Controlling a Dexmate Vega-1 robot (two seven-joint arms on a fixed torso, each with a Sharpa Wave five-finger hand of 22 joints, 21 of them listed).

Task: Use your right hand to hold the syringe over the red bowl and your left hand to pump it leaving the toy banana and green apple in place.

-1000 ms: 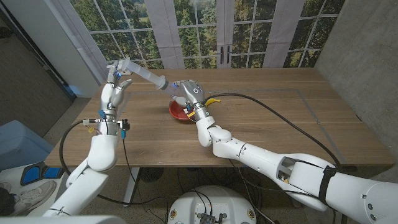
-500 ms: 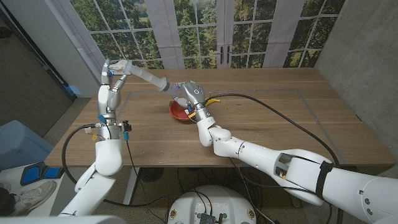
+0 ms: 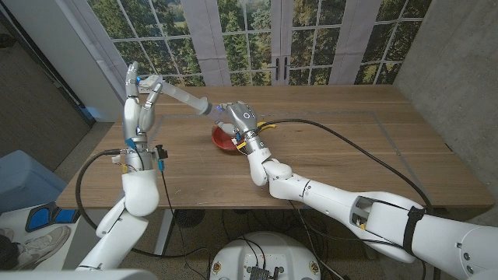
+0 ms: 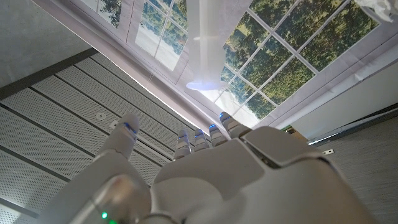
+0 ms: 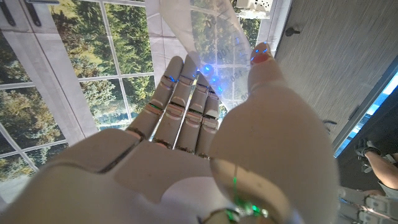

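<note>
The head view looks down from above over the brown wooden table [image 3: 327, 148], facing the paned windows. Each wrist view sits close behind its own white hand, aimed upward. All three views share the windows.

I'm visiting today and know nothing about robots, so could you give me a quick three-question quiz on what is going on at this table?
1. True or false: the right hand holds the syringe near its tip end, above the red bowl.
2. Which hand is at the syringe's plunger end? A) the left hand B) the right hand C) a person's hand
3. Fill in: the yellow thing peeking out beside the right hand is the toy ____.

Key: 1 true; 2 A; 3 banana.
</note>
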